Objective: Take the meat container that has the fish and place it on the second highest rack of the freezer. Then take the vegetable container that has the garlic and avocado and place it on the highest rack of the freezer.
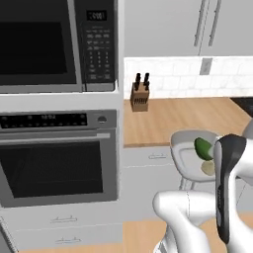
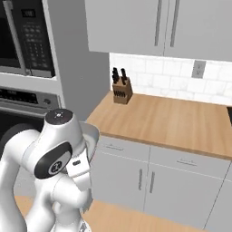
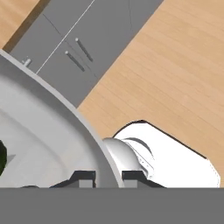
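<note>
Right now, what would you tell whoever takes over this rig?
Gripper: jaws shut on the rim of the vegetable container, held in the air in front of the base cabinets.
Contents: avocado and garlic sit inside it.
Surroundings: oven to the left, knife block on the counter.
Done: vegetable container picked up. Fish container's placement cannot be checked from here.
Left: carry it to the freezer and set it on the highest rack.
</note>
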{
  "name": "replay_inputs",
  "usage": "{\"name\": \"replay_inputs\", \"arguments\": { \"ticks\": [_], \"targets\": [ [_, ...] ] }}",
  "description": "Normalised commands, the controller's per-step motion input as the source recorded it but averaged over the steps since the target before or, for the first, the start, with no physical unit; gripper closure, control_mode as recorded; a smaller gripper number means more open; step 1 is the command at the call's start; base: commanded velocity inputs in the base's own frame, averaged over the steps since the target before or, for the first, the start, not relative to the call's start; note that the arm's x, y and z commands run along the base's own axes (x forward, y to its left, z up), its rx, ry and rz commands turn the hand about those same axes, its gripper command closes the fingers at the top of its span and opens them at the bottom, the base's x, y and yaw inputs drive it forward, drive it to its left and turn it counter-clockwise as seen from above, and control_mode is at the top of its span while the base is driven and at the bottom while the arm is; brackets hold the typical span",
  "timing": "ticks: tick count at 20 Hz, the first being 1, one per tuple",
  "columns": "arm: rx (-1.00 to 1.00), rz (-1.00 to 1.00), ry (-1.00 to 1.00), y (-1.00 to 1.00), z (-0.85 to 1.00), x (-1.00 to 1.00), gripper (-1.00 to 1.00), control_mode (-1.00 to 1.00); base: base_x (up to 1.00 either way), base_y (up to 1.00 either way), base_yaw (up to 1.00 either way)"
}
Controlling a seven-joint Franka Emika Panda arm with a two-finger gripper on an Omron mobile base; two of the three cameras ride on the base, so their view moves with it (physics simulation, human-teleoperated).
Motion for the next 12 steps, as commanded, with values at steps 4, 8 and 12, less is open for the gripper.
{"name": "replay_inputs", "arguments": {
  "ticks": [4,8,12],
  "targets": [
    [0.0,0.0,0.0,0.0,0.0,0.0,1.0,1.0,-0.15,1.0,0.0],
    [0.0,0.0,0.0,0.0,0.0,0.0,1.0,1.0,-0.01,1.0,0.0],
    [0.0,0.0,0.0,0.0,0.0,0.0,1.0,1.0,0.03,1.0,0.0]
  ]
}}
